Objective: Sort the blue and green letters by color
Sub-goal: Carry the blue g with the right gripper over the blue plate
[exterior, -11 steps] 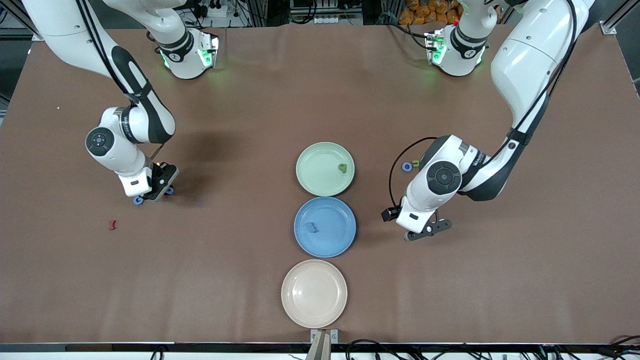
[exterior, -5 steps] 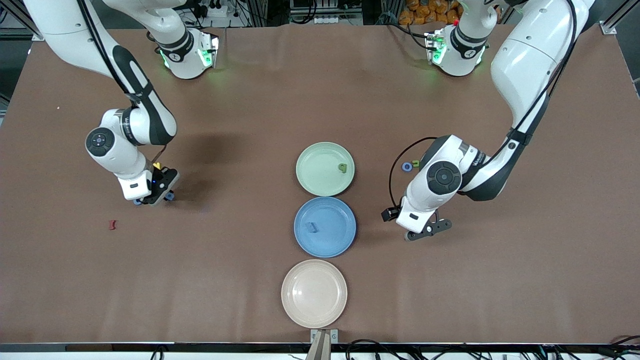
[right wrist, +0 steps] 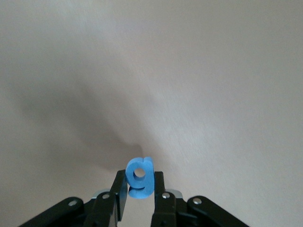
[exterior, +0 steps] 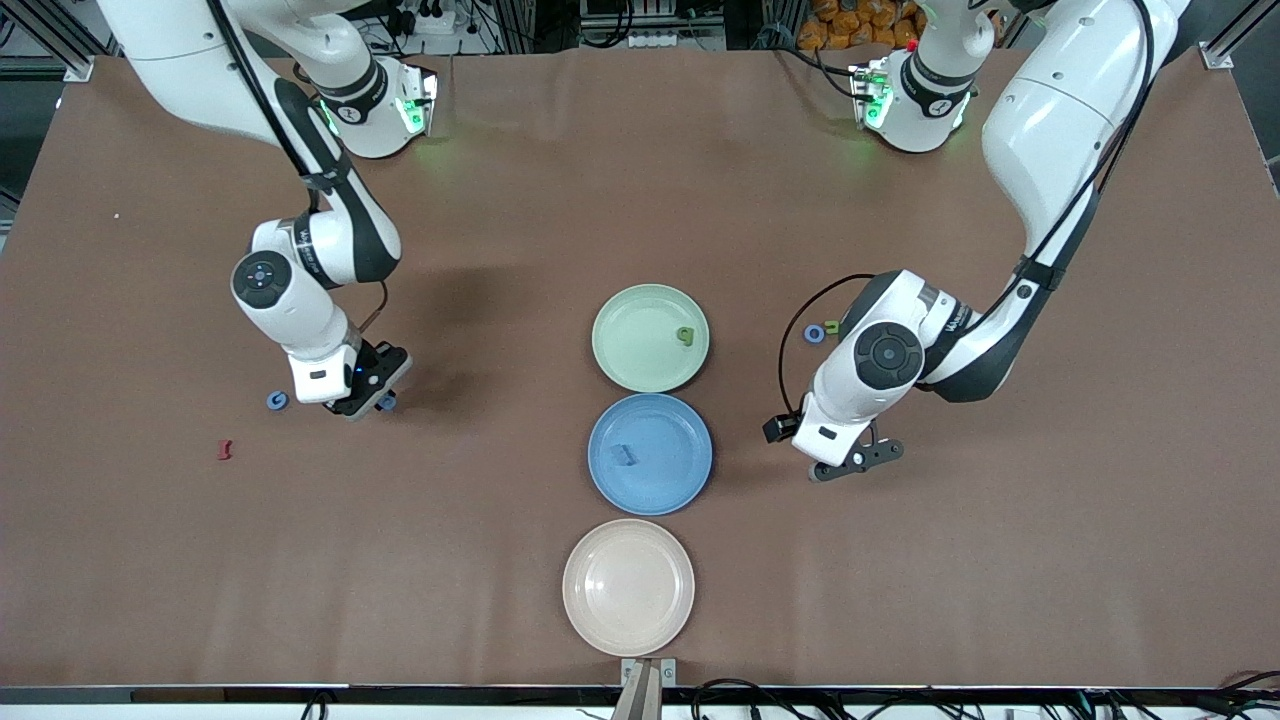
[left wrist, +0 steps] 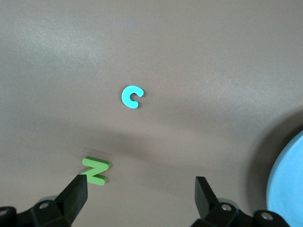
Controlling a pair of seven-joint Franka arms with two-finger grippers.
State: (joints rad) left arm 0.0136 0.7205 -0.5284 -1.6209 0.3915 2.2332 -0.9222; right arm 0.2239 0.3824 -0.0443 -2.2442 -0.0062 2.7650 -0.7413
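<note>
Now the nearest thing, the beige plate [exterior: 628,640] low in the middle of the frame, is bare. Just above it the blue plate [exterior: 690,480] holds one blue piece [exterior: 623,455]. Beside that plate, toward the left arm's end, the left gripper [exterior: 855,462] waits over the table with its fingers wide apart.

The change is at the right arm's end. A second ago the right gripper [exterior: 365,397] was low over the table. It has since risen and swung toward the plates, clamped on a blue g [right wrist: 139,182]. A blue ring-shaped letter [exterior: 277,401] is left on the table where it was, with a dark red piece [exterior: 225,449] a little nearer the camera. I judge the pick done and the carry to the blue plate begun.

The g lies flat between the fingers, pinched by its sides. Its long axis lies level, across the way the fingers point, though the front view shows only a speck of it.

Higher in the frame, the green plate [exterior: 625,365] holds one green piece [exterior: 685,335]. A blue c [left wrist: 131,97] and a green zigzag letter [left wrist: 96,170] lie unsorted by the left arm.
</note>
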